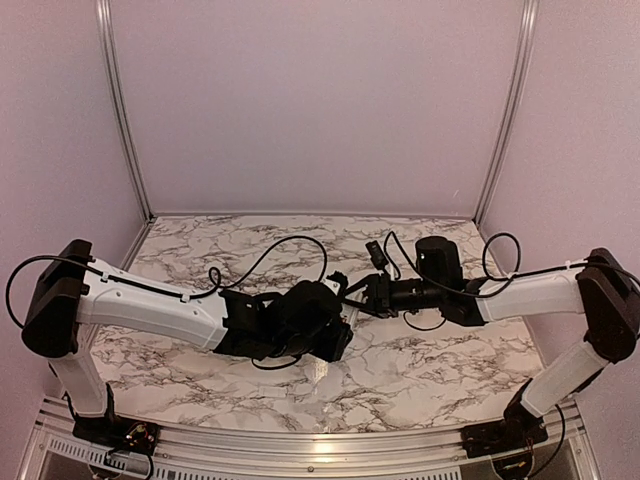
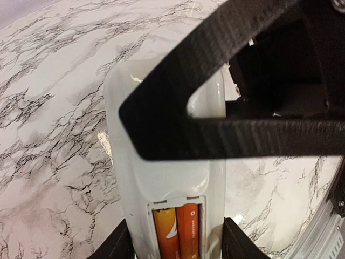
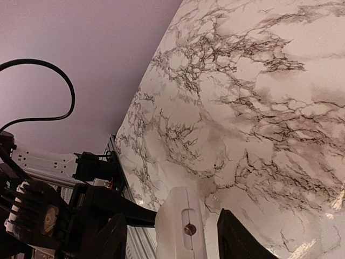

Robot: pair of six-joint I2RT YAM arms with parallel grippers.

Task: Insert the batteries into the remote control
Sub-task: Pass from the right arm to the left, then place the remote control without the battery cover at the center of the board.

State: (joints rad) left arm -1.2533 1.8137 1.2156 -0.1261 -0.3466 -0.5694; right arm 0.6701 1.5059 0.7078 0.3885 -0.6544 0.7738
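Observation:
The white remote control [image 2: 161, 162] lies back-up in the left wrist view, held above the marble table. Two orange batteries [image 2: 178, 232] sit side by side in its open recess. My left gripper [image 2: 175, 245] is shut on the remote's sides at the recess, and its black fingers [image 2: 116, 245] press both edges. My right gripper [image 3: 175, 237] is open around the remote's far end [image 3: 180, 224], with a gap on its right side. One right finger [image 2: 215, 129] crosses above the remote. In the top view both grippers [image 1: 340, 335] [image 1: 362, 295] meet mid-table and hide the remote.
The marble table top [image 1: 420, 360] spreads under both arms. A metal rail [image 1: 300, 440] runs along the near edge. Purple walls with metal posts [image 1: 120, 110] close the back and sides. Black cables [image 1: 290, 245] loop over the arms.

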